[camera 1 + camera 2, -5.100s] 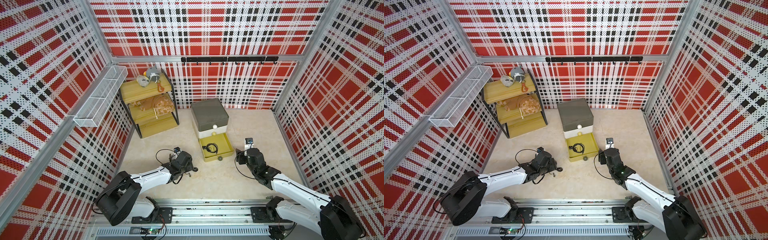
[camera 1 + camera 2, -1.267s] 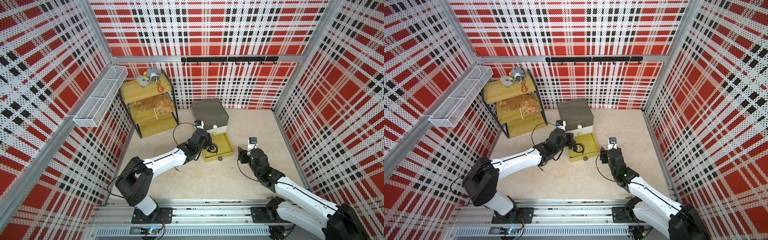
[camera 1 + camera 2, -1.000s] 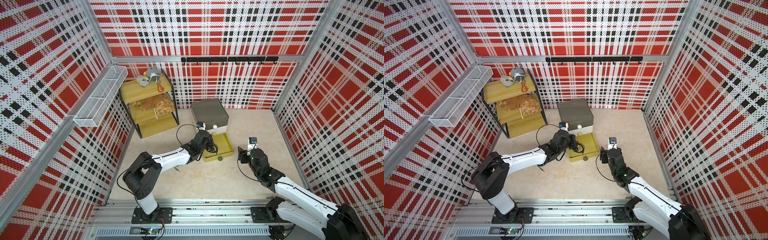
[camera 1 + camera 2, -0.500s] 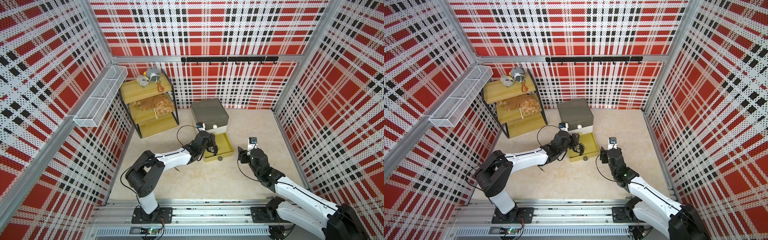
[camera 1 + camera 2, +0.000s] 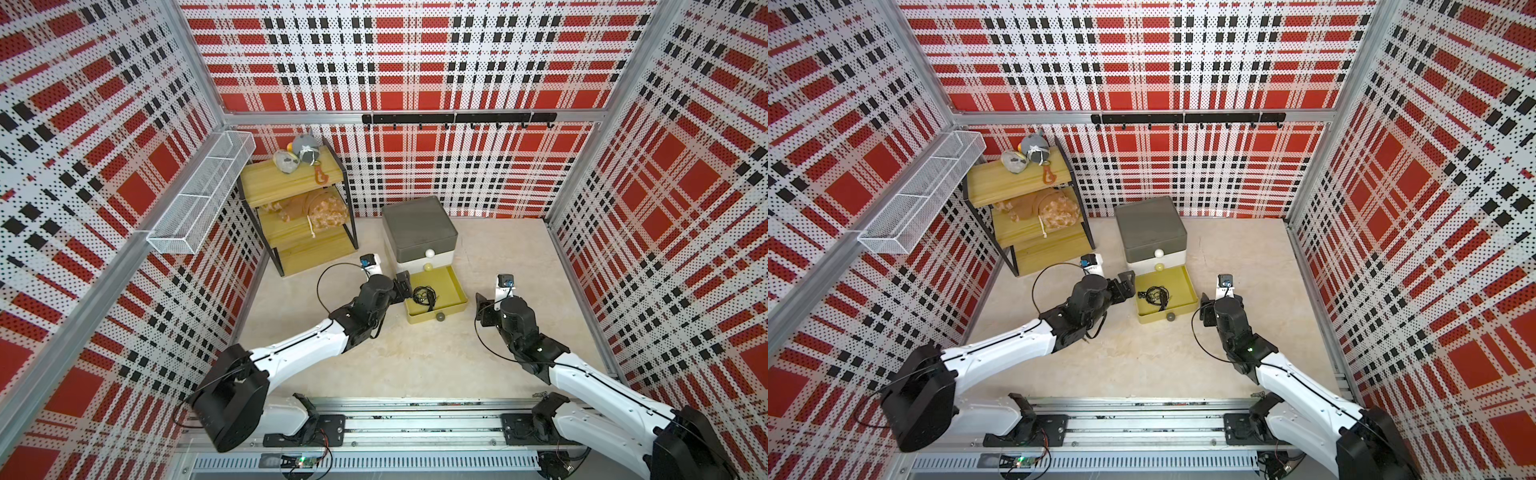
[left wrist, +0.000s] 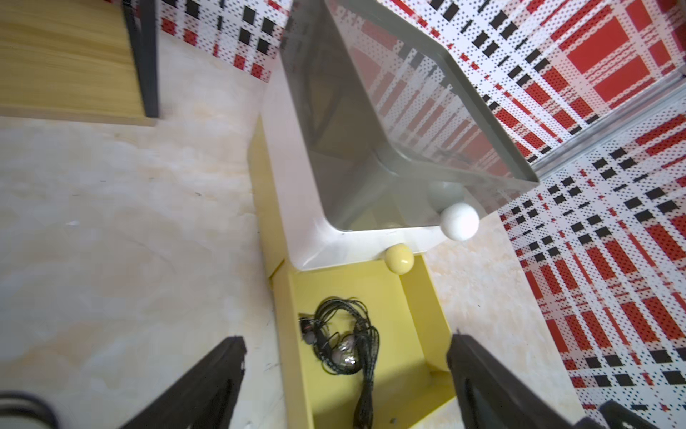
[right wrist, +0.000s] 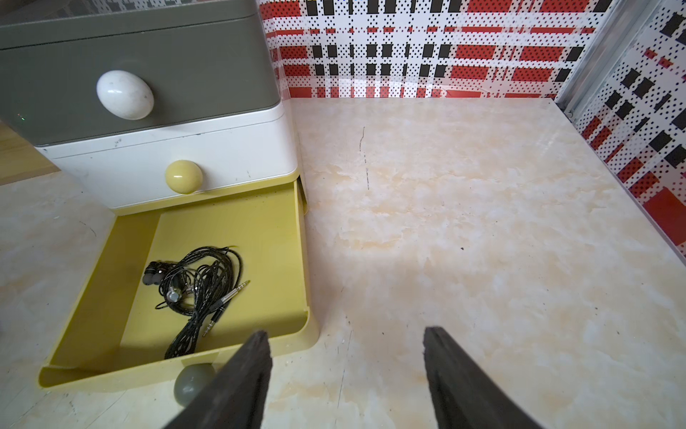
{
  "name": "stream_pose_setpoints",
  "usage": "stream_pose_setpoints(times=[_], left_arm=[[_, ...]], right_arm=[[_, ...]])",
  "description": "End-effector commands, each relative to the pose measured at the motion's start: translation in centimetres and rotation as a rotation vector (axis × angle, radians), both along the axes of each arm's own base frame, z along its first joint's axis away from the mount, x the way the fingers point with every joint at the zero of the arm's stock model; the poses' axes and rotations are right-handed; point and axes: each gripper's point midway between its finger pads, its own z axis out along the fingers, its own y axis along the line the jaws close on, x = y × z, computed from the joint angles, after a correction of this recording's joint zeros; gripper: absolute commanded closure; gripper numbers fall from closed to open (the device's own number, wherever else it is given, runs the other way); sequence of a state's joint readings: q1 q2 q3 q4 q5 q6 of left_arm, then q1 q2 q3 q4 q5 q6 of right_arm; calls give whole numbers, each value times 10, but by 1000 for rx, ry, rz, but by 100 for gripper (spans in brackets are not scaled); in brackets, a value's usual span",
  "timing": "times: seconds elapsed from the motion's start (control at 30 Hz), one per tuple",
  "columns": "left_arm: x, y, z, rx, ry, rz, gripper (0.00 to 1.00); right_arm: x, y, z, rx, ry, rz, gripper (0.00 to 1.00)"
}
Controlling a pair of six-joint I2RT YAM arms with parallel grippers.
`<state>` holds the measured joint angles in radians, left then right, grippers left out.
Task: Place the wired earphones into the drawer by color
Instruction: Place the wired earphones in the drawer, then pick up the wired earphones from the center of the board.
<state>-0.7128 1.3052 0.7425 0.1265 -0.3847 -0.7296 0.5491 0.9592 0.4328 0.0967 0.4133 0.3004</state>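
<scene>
**Wired earphones** point(image 7: 196, 286): a black tangle of thin cable lying on the floor of the mustard tier point(image 7: 260, 230), in its left half. The earbuds are nearest the left wall, two jack plugs show, and the cable tail reaches the front wall.

**Mustard tier:** the lowest of the drawer point(image 5: 417, 226), pulled out forward. Its grey knob point(image 7: 193, 379) sits on the front wall. Above it, the white tier point(image 7: 241, 156) with its yellow knob point(image 7: 183, 176) and the dark grey tier point(image 7: 204, 63) with its white knob point(image 7: 125, 94) are both pushed in.

**Drawer:** stands on the tabletop point(image 5: 415, 353) near its back edge, about midway between the side edges.

**My left gripper** point(image 5: 1128, 285): just beside the mustard tier's left wall. My jaws are spread wide with nothing between them. In the left wrist view the earphones lie beyond the gap, apart from both fingers.

**My right gripper** point(image 7: 345, 332): off the tier's front right corner, over bare tabletop. My jaws are parted and empty, near the tier but not touching it.

**Shelf rack** point(image 5: 291, 183): at the back left corner of the tabletop, with soft toys point(image 5: 299, 151) on its top board.

**Wire basket** point(image 5: 199, 195): fixed to the left wall, above the rack.

**Hook rail** point(image 5: 457, 118): runs along the back wall.
</scene>
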Motion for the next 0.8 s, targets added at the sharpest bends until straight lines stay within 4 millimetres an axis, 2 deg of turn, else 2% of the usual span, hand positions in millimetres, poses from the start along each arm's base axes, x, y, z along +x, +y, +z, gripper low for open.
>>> stream_pose_setpoints(times=[0.0, 0.17, 0.33, 0.53, 0.77], left_arm=[[-13, 39, -24, 68, 72, 88, 7], [-29, 87, -44, 108, 123, 209, 7], [-39, 122, -67, 121, 172, 284, 7], [-42, 144, -94, 192, 250, 323, 9], [-37, 153, -117, 213, 334, 312, 14]], right_arm=[[0, -1, -6, -3, 8, -2, 29], [0, -1, -7, -7, 11, 0, 29], [1, 0, -8, -7, 16, 2, 29], [1, 0, -8, -6, 15, 4, 29], [1, 0, -7, -6, 15, 4, 29]])
